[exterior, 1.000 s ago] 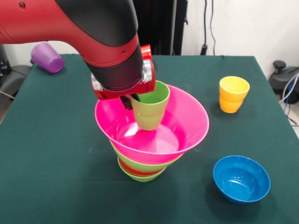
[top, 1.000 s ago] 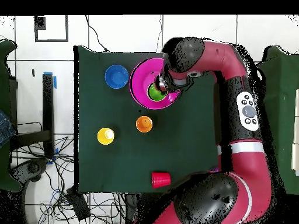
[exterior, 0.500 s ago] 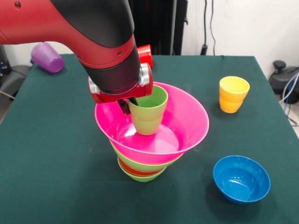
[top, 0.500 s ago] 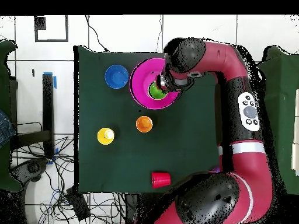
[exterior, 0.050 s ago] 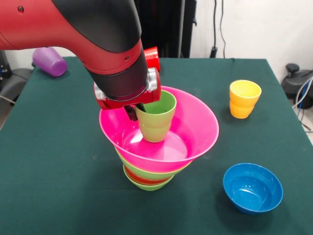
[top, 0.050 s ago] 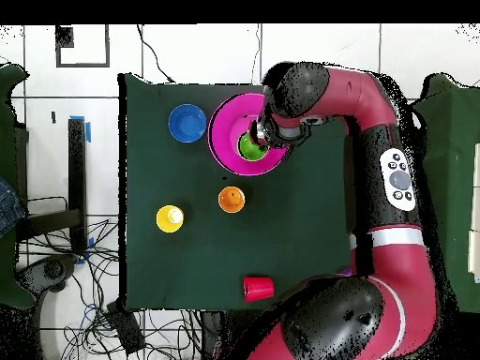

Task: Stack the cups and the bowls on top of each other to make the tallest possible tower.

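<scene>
Glossy green cup (round, tapered)

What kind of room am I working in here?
Probably a robotics lab, not a home: a green-covered table on white floor tiles, loose cables beside it, and the arm holding a green cup in the pink bowl.

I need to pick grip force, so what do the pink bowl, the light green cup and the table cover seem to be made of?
Pink bowl: likely thin hard plastic, glossy; bright highlights sit on its inner wall. Light green cup: probably the same sort of plastic, smooth with a duller sheen. Table cover: looks like dark green felt or cloth, matte, with no reflections.
</scene>
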Controlling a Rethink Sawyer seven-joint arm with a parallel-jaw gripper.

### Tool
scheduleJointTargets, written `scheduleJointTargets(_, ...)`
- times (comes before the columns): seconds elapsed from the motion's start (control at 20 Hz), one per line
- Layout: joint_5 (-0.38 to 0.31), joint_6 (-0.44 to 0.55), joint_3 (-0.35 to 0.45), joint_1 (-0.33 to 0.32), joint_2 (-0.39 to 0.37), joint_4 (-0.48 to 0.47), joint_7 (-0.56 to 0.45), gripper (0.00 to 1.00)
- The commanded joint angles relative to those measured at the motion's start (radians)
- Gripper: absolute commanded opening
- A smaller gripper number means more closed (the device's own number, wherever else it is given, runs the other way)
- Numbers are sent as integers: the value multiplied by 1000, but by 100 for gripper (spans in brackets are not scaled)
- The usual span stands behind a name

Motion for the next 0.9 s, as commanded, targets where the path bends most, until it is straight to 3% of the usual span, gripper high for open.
scheduleJointTargets(0.05,-37,-39,-16,37,31,-12,-164,0)
scheduleJointTargets(0.9,-41,-37,-11,42,46,-39,-177,0)
